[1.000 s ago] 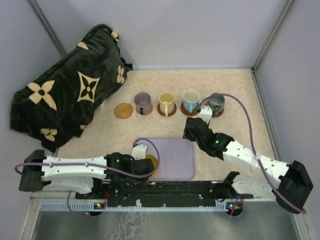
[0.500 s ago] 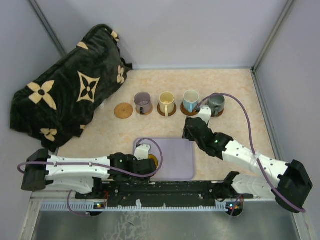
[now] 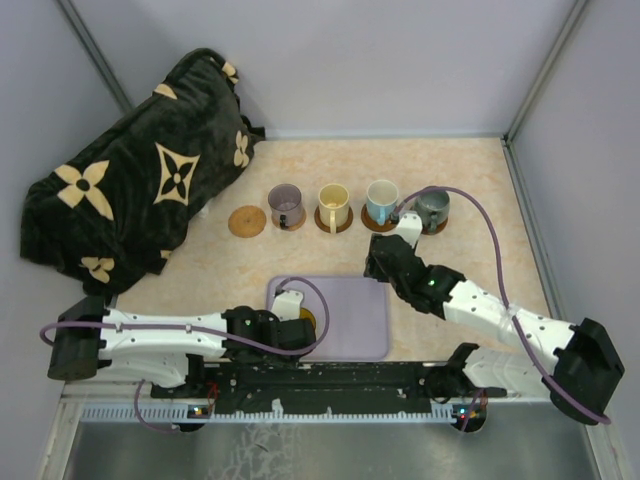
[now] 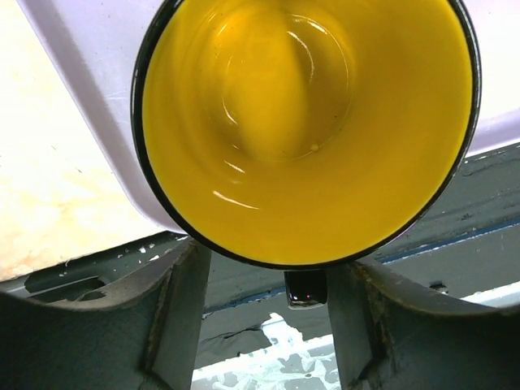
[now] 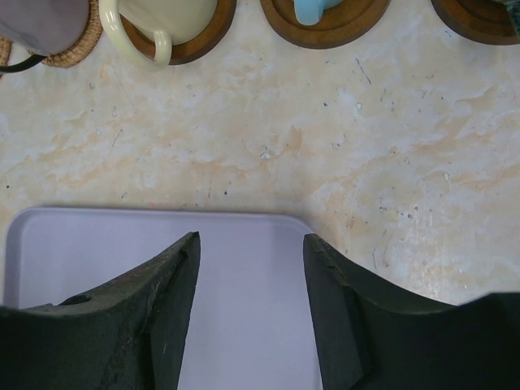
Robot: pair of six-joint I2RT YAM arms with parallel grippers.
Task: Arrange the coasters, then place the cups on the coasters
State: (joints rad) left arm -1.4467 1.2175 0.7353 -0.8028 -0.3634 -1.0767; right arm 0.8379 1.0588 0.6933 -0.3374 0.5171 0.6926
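Marbled bench is bearing a lavender tray where the left pincer is flanking the yellow-orange cup at its handle, grip impossible to tell, while the right pincer is hovering open over its far edge.

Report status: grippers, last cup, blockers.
Left gripper open, straddling handle of yellow cup on lavender tray. Right gripper open, empty. Tan coaster bare; nothing in the way.

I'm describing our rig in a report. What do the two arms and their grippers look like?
The left arm and right arm have white links, black joints and black bases. A purple cable loops along each. The left gripper and right gripper have dark grey, wedge-shaped fingers.
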